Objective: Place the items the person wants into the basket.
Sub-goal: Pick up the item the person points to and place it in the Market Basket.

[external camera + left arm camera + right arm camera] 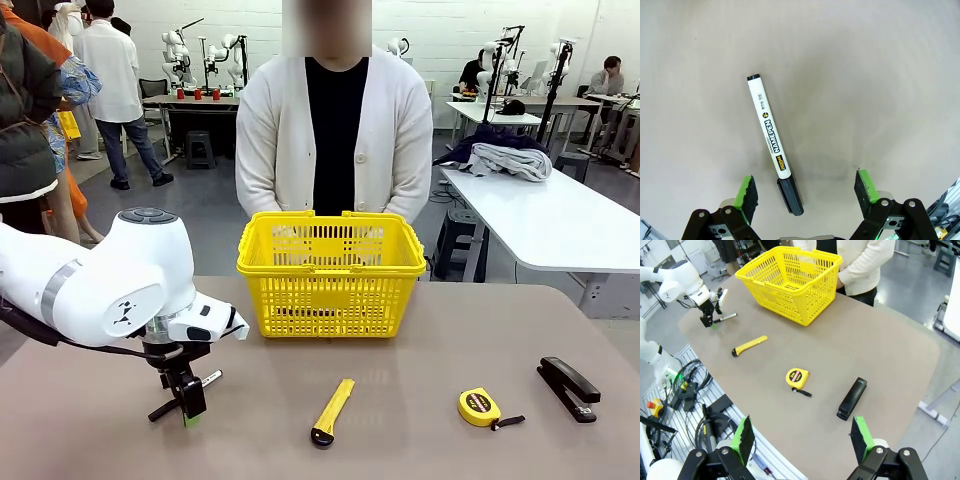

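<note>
**Left fingers spread over the marker**

Our left fingers (748, 195) stand wide apart and grip nothing, one on each side of the marker (771, 132). It lies flat on the counter (880, 75), black cap between the pads and white barrel pointing away from us. Our right fingers (745, 437) are also spread and empty, high above the counter's near edge. Beyond them lie the stapler (852, 398), the tape measure (797, 377) and the utility knife (749, 345). The basket (330, 290) stands at the far side, just before the person (275, 140).
</note>
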`<state>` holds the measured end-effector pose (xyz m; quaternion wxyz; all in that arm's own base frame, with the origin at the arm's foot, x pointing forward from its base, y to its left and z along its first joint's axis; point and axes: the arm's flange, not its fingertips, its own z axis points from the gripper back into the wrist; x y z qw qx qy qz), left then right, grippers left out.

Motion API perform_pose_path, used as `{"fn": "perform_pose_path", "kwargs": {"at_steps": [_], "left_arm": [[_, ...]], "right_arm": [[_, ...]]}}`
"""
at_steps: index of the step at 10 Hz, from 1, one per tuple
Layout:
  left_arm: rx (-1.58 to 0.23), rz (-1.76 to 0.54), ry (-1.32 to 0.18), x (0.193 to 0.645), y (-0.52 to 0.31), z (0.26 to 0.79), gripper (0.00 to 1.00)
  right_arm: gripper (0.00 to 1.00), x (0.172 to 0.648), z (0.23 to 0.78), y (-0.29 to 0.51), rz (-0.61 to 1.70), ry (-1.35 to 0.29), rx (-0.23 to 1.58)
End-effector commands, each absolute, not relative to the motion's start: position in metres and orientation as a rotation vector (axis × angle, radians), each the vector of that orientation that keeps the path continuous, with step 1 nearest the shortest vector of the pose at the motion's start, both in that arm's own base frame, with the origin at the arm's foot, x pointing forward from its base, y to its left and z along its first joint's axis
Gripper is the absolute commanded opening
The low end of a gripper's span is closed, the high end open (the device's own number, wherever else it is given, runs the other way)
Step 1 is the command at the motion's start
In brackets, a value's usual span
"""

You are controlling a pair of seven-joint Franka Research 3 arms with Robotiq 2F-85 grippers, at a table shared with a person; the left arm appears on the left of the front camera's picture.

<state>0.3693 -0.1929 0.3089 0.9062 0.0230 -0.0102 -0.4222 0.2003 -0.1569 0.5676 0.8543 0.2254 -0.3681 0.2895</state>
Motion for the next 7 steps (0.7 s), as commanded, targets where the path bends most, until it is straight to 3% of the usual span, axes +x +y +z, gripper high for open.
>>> {"fn": "perform_pose_path", "kwargs": {"at_steps": [1,2,3,4,5,6,7], "left_arm": [[0.020,-0.874,-0.039,0.3672,-0.1888,0.3038,1.00],[0.023,-0.883,-0.055,0.3690,-0.1882,0.3039,1.00],[0.026,-0.882,-0.057,0.3679,-0.1894,0.3049,0.46],[0.029,-0.884,-0.055,0.3684,-0.1890,0.3050,0.46],[0.026,-0.886,-0.052,0.3674,-0.1891,0.3039,0.00],[0.022,-0.891,-0.047,0.3676,-0.1895,0.3029,0.44],[0.029,-0.889,-0.050,0.3663,-0.1905,0.3025,0.00]], "right_arm": [[1.00,0.2038,0.5671,-0.1561,0.619,-0.793,0.490],[1.00,0.2038,0.5671,-0.1561,0.619,-0.793,0.490],[1.00,0.2038,0.5671,-0.1561,0.619,-0.793,0.490],[1.00,0.2038,0.5671,-0.1561,0.619,-0.793,0.490],[1.00,0.2038,0.5671,-0.1561,0.619,-0.793,0.490],[1.00,0.2038,0.5671,-0.1561,0.619,-0.793,0.490],[1.00,0.2038,0.5671,-0.1561,0.619,-0.793,0.490]]}}
